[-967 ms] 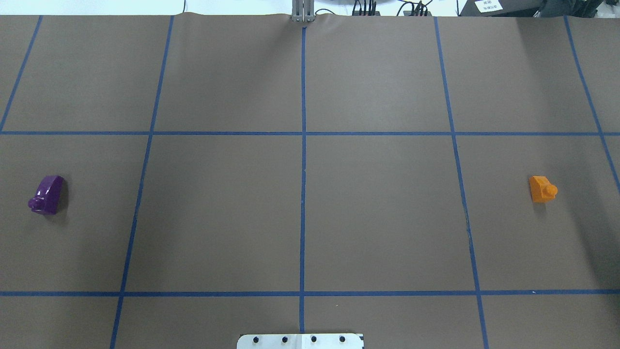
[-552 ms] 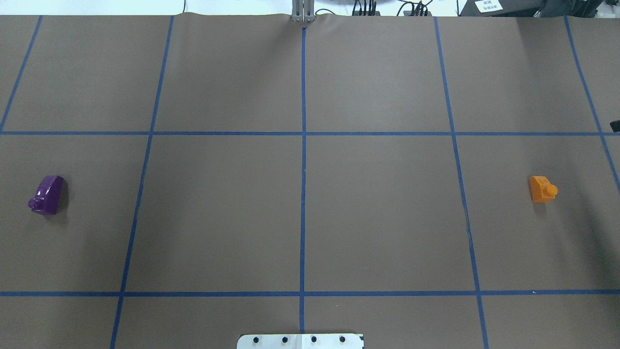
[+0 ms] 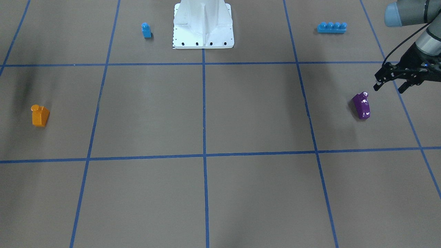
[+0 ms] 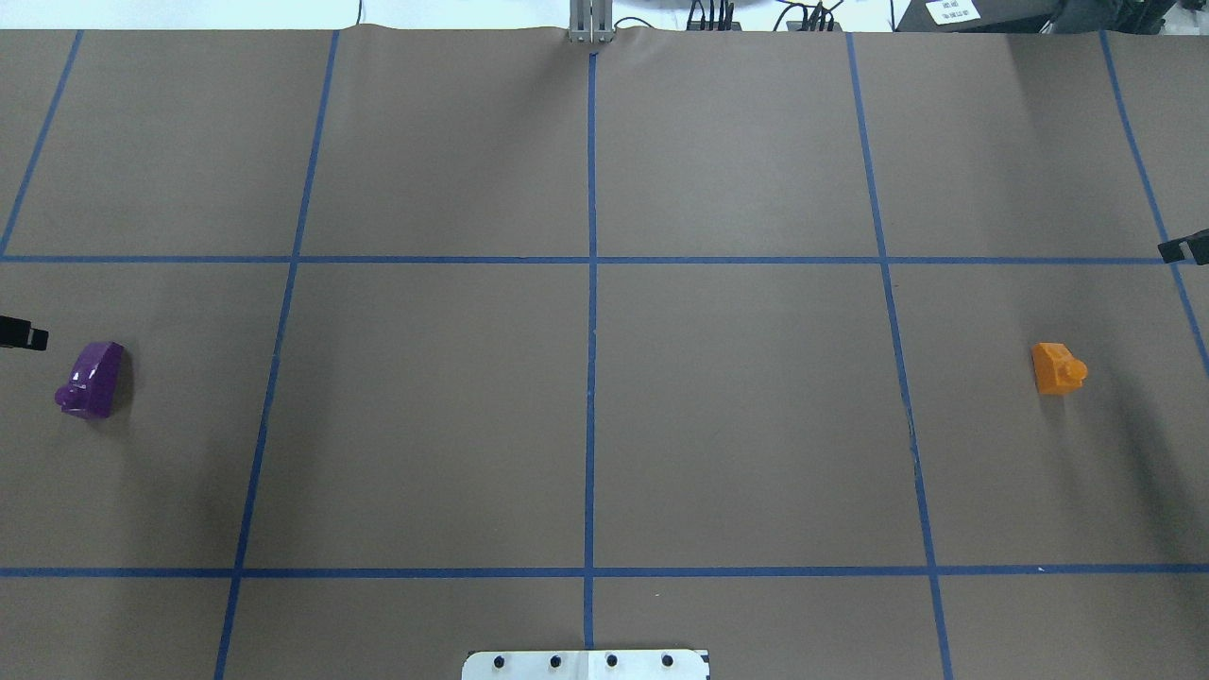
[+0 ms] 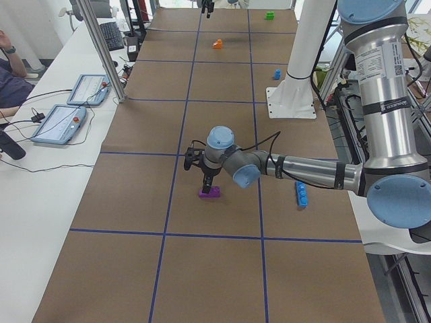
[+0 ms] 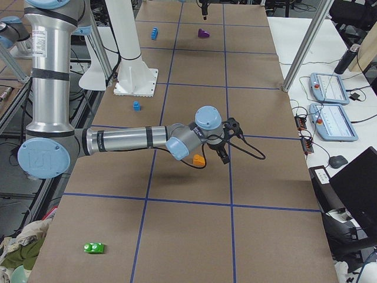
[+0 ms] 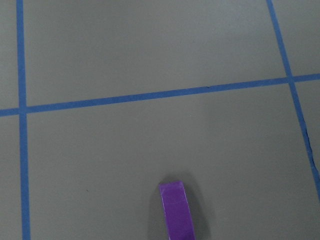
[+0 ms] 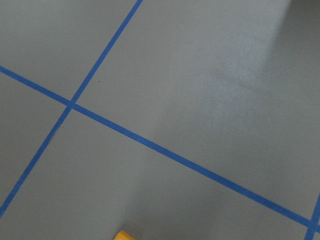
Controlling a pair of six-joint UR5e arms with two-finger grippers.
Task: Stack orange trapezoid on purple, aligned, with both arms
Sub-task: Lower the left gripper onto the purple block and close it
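We see nothing stacked yet: in the overhead view the purple [image 4: 92, 380] lies at 9 o'clock and the orange trapezoid [image 4: 1056, 368] at 3 o'clock, well apart. The left gripper [image 3: 388, 89] hovers open and empty at the purple's 10 o'clock. The right gripper [image 6: 225, 154] hangs near the orange trapezoid, fully open, and both grasps and the stacking are left.

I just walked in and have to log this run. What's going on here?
The two blocks lie at opposite ends of the table, far apart. The left gripper hovers close to the purple block, fingers open, not holding it. The right gripper hovers near the orange block, not touching it. Nothing is stacked yet.
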